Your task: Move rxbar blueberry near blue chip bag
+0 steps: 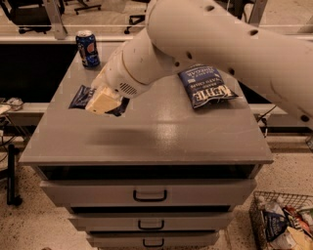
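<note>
Camera view | gripper (103, 103) holding rxbar blueberry (79, 96) above the table | risk: flat wrapper slips short of blue chip bag (208, 88)

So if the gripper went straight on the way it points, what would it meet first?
Probably the table top below the gripper, which points down-left at it; what is already held in the gripper is probably the rxbar blueberry.

High frontal view, close, hand (103, 101) at left

A grey three-drawer cabinet (146, 141) stands on speckled floor (44, 229), office chairs (22, 13) behind, wire basket (258, 207) lower right.
</note>
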Robot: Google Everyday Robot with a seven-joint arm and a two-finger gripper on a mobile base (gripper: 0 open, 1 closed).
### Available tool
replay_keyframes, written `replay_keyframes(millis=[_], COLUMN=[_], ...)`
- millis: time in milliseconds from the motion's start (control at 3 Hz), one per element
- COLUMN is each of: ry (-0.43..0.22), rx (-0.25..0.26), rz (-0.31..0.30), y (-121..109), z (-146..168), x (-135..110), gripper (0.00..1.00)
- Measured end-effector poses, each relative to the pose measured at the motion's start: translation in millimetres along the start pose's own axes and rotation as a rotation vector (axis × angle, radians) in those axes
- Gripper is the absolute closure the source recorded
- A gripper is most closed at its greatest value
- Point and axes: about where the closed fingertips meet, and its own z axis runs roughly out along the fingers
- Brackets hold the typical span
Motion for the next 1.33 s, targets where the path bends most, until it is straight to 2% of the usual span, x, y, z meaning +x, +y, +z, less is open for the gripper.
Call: replay_keyframes(millis=[333,667,1000,1333], ry=[0.001,0.011,0.094,0.179], rx=[0.0,0.001,0.044,0.096], rz=[-0.003,-0.032,-0.061,-0.053], y=[-0.5,-5.1,-26.4,-47.3], z=[-0.7,-7.3,-41.1,-88.0], x=[0.5,5.5,41.2,94.0], gripper=[1.0,1.0,1.0,1.0])
